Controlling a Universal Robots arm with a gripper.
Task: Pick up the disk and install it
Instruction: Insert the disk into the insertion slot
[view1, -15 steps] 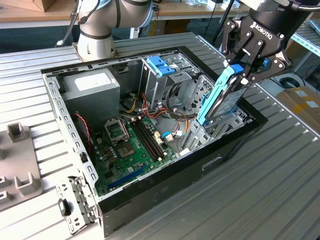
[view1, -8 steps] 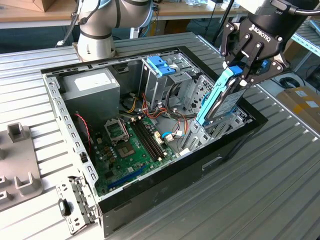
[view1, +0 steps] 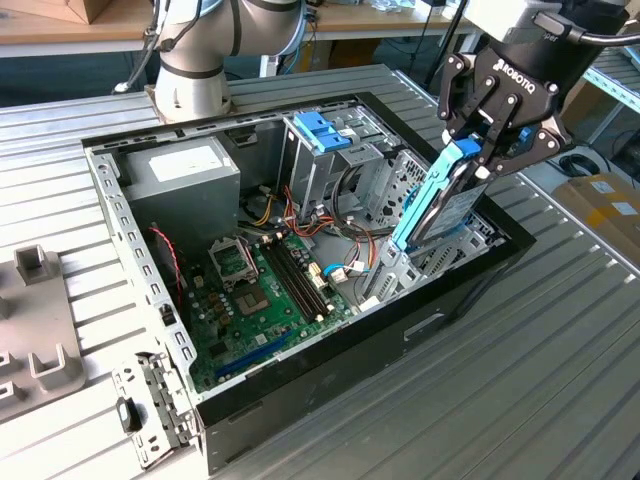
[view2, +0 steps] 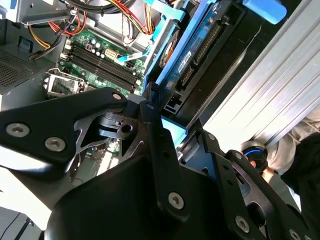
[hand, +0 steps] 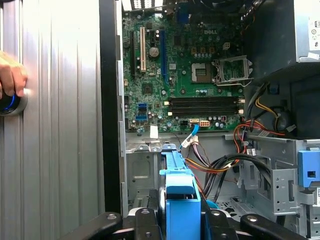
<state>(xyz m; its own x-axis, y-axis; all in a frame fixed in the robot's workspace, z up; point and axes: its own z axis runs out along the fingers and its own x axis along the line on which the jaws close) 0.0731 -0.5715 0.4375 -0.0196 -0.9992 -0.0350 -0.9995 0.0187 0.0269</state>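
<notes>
The disk (view1: 440, 205), silver-grey in a blue plastic carrier frame, hangs steeply tilted over the drive bay at the exterior view's right end of the open computer case (view1: 112, 205). Its lower end dips into the metal bay. My black gripper (view1: 490, 150) is shut on the disk's upper end. In the second wrist view the disk (view2: 196, 44) runs away from the gripper (view2: 172, 125), with its connector edge showing. In the first wrist view the blue carrier (hand: 181, 197) sits between the gripper's fingers (hand: 142, 222) above the bay floor.
Inside the case lie the green motherboard (view1: 270, 290), coloured cables (view1: 300, 215), a grey power supply box (view1: 185, 170) and a blue latch (view1: 322, 130). The arm's base (view1: 195, 70) stands behind. Grey fixtures (view1: 40, 330) sit at the exterior view's left. A person's hand (hand: 10, 77) rests on a round device.
</notes>
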